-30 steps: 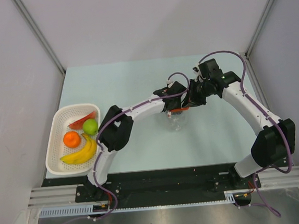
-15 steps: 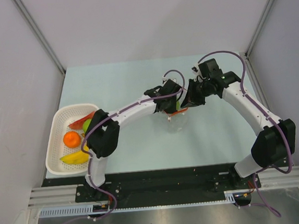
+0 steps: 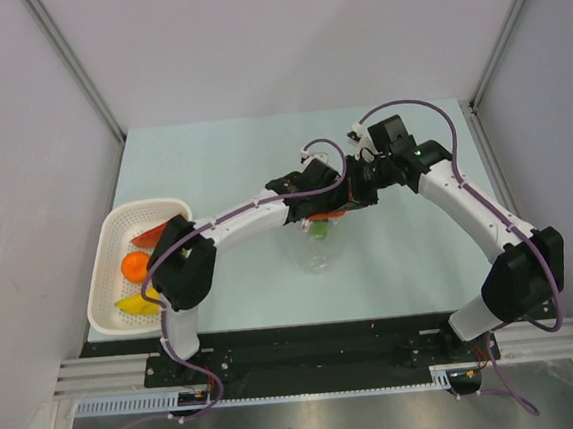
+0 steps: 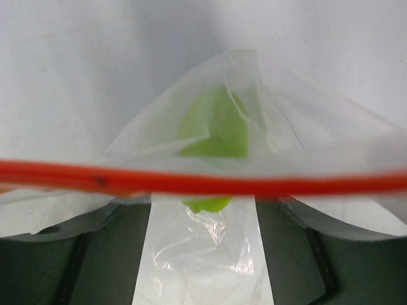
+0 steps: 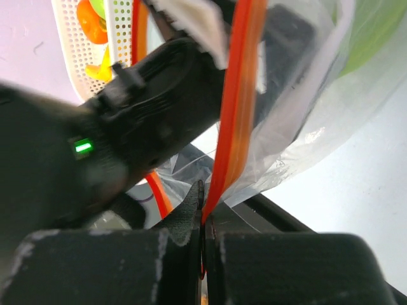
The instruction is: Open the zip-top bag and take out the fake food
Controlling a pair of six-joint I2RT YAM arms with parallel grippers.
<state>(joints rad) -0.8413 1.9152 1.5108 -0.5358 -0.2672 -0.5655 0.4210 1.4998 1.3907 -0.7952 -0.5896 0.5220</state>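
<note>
right end effector [image 5: 205,219] pinches the zip-top bag [image 5: 299,127].

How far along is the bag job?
Done: the orange, banana and a red piece lie in the basket. In hand: the right end effector is pinched on the bag's red strip, and the left end effector sits at the mouth, jaws apart. Left: a green piece inside the bag.
</note>
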